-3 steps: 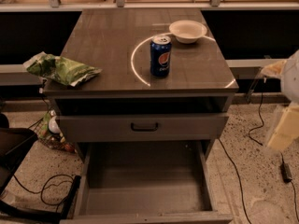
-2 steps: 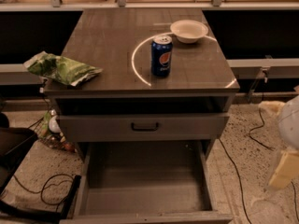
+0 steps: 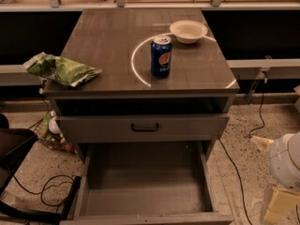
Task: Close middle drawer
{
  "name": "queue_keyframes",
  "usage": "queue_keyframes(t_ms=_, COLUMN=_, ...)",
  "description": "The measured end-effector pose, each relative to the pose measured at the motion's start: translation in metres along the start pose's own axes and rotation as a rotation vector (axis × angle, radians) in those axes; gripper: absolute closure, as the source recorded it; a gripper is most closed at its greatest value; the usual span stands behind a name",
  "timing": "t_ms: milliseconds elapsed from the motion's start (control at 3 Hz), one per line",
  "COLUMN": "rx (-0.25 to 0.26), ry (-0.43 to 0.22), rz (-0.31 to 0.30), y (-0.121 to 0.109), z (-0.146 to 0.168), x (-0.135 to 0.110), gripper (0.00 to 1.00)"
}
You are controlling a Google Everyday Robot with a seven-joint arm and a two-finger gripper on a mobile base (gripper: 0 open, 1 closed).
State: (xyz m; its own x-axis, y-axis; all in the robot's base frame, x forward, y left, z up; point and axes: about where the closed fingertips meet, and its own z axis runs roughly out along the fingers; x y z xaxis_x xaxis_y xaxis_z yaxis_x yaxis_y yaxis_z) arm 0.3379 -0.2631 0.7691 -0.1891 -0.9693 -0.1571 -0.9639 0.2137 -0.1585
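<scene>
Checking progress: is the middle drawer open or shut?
Open: the middle drawer is pulled far out, its empty grey tray exposed. The gripper sits at lower right, clear of it.

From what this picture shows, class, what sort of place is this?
Probably an office or lab: grey drawer cabinet, speckled floor with loose cables, soda can. The gripper sits low at the right edge.

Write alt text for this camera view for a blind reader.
A grey cabinet's middle drawer stands pulled wide open below the upper drawer. On the cabinet top sit a blue soda can, a white bowl and a green snack bag; the robot's gripper is low at the right edge, apart from the drawer.
</scene>
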Motion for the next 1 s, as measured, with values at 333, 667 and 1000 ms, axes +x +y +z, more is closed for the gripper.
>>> queue_keyframes(t_ms=333, rx=0.037, ry=-0.002, rz=-0.001, y=0.001, z=0.005, x=-0.006, gripper=0.0)
queue_keyframes(t_ms=667, rx=0.052, ry=0.021, rz=-0.004, y=0.01, z=0.052, x=0.0, gripper=0.0)
queue_keyframes(t_ms=1000, rx=0.027, ry=0.067, rz=-0.026, y=0.024, z=0.113, x=0.017, gripper=0.16)
